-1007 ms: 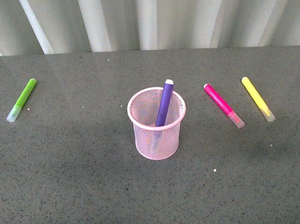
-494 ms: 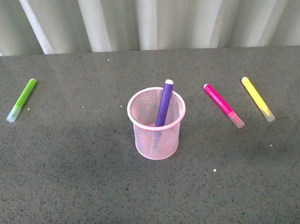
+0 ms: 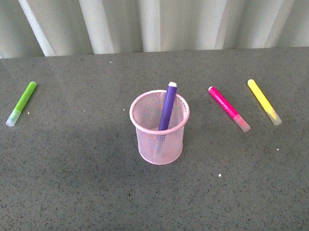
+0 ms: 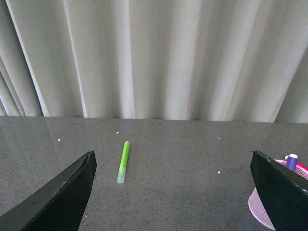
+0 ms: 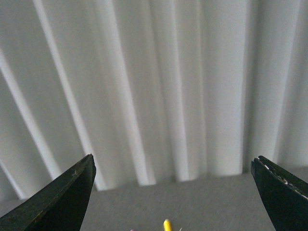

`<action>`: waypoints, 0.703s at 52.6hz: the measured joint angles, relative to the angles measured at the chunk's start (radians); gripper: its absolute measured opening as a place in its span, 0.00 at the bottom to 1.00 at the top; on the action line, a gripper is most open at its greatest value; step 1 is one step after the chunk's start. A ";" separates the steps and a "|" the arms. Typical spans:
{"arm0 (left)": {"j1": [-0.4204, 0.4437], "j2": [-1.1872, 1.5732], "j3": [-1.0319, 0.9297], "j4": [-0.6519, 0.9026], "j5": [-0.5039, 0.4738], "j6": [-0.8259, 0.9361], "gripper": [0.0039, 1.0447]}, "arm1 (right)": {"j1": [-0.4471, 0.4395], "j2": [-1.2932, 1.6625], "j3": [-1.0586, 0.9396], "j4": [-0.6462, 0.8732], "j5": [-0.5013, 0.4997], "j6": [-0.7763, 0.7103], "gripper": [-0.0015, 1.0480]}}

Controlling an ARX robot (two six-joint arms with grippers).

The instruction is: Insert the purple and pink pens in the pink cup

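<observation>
Inside one pink cup (image 3: 150, 143) stands one purple pen (image 3: 169, 101).

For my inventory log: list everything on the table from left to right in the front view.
Green marker → pink cup, with the purple pen standing in it → pink pen → yellow marker.

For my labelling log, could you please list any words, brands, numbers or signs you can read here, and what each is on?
None can be read.
The purple pen, pink pen, green marker and yellow marker show no print; any fine lettering on them is too small to tell.
The cup, table and curtain show no markings.
</observation>
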 joint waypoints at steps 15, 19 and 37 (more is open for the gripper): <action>0.000 0.000 0.000 0.000 -0.001 0.000 0.94 | -0.080 0.772 0.367 0.069 0.037 -0.156 0.93; 0.000 0.000 0.000 0.000 0.000 0.000 0.94 | -0.079 0.954 0.473 -0.014 0.045 -0.169 0.93; 0.000 0.000 0.000 0.000 0.000 0.000 0.94 | 0.017 1.453 0.649 -0.236 -0.018 -0.192 0.93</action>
